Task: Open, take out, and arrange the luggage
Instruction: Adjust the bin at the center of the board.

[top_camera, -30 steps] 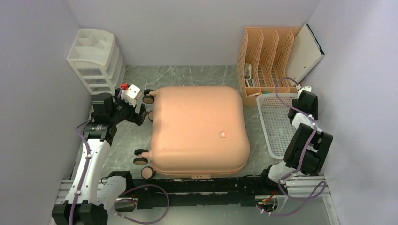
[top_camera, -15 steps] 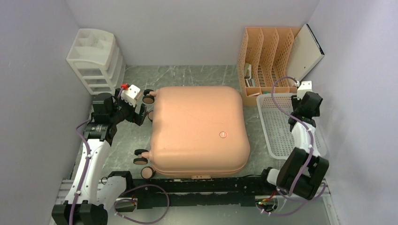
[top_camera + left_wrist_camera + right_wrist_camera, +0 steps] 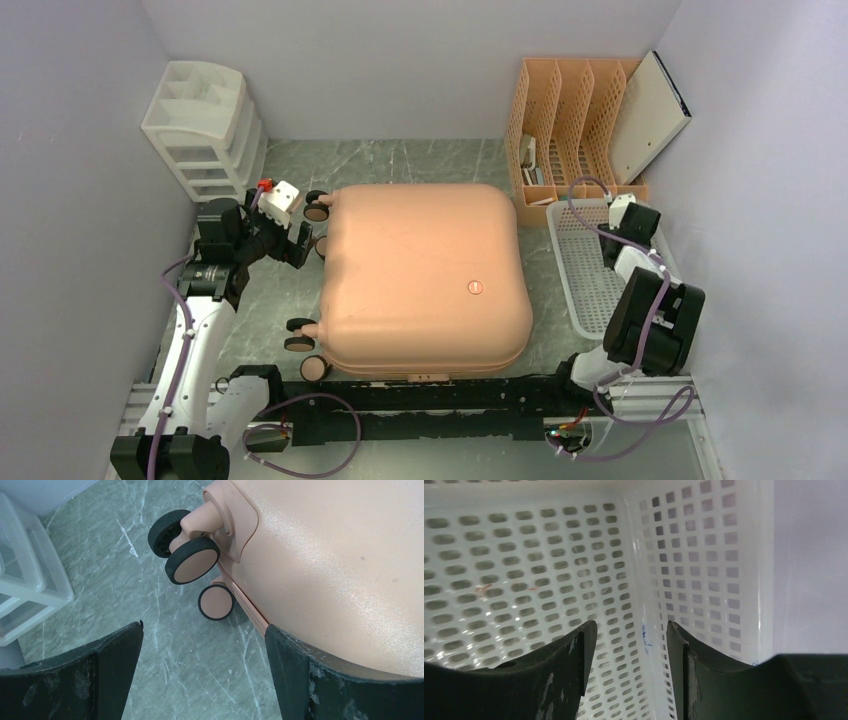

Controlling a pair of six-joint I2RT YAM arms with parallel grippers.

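Since a second ago my right arm has swung left, low over the white perforated plastic basket (image 3: 585,285); its pincer (image 3: 631,627) stands part-spread, holding nothing. My left pincer (image 3: 202,630) gapes wide beside the black wheels (image 3: 192,567). The smooth salmon luggage (image 3: 425,270) lies shut on the marbled grey bench (image 3: 400,160), and I cannot read its round logo (image 3: 476,288).

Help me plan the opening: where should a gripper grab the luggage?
Probably the seam rim, approached low from the side: the luggage lies flat and closed, its domed shell too broad and smooth for jaws; only rim and wheels protrude.
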